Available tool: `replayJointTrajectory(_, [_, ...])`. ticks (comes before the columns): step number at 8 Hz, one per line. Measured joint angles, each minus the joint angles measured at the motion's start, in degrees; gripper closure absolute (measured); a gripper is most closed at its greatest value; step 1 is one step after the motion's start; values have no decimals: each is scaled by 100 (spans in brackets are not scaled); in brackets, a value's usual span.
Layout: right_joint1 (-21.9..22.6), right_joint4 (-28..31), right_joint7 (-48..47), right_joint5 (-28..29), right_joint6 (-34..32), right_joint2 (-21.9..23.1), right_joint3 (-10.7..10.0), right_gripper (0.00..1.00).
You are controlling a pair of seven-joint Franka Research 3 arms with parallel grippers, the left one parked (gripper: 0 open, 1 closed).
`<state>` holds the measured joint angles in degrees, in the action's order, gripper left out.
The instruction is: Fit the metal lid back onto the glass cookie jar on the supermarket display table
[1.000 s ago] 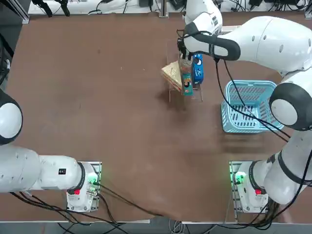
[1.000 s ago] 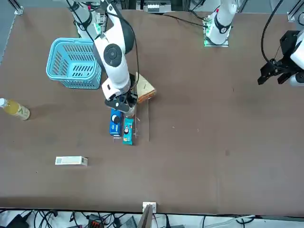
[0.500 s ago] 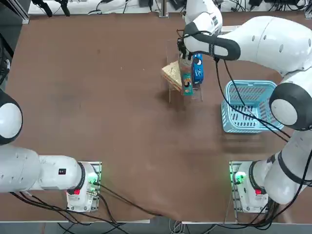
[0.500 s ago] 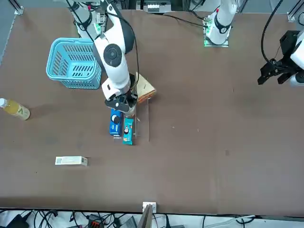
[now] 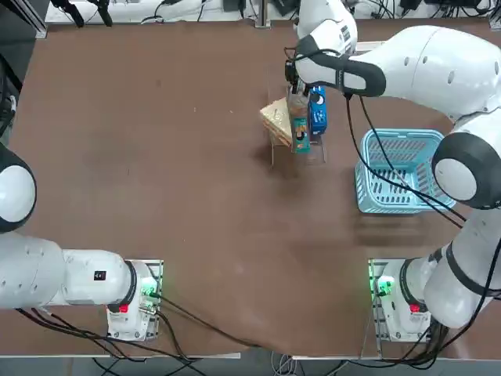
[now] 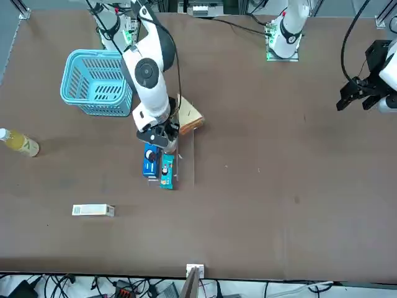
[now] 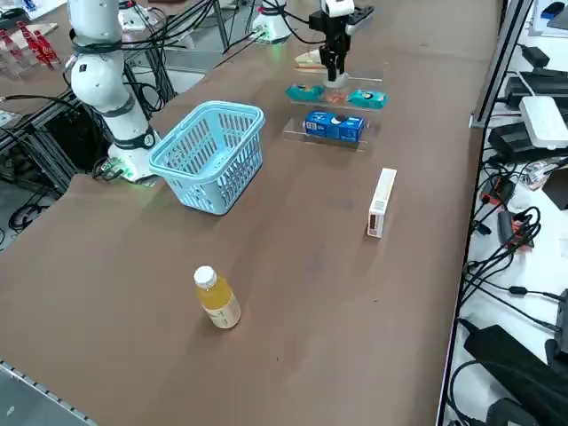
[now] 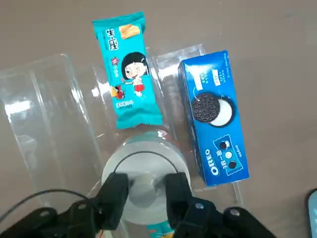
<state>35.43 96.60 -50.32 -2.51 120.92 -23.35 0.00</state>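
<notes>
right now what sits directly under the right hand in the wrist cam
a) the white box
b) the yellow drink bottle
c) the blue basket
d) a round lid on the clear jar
d: the right hand hangs over the round metal lid, which lies on the glass cookie jar, next to the teal snack packs and the blue cookie box.

1 metal lid (image 8: 143, 183), sitting on 1 glass cookie jar (image 8: 166, 136). 1 blue cookie box (image 8: 214, 116) at its 3 o'clock, 2 teal snack packs (image 8: 126, 69), 1 sandwich wedge (image 5: 275, 119), 1 blue basket (image 5: 399, 168), 1 drink bottle (image 7: 216, 298), 1 white box (image 7: 381, 201). 1 table (image 5: 156, 180).
</notes>
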Motion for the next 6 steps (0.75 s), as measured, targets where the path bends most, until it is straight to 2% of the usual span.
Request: replayJointTrajectory(6, [-15,-116,4,0,-111,-5,-17,42])
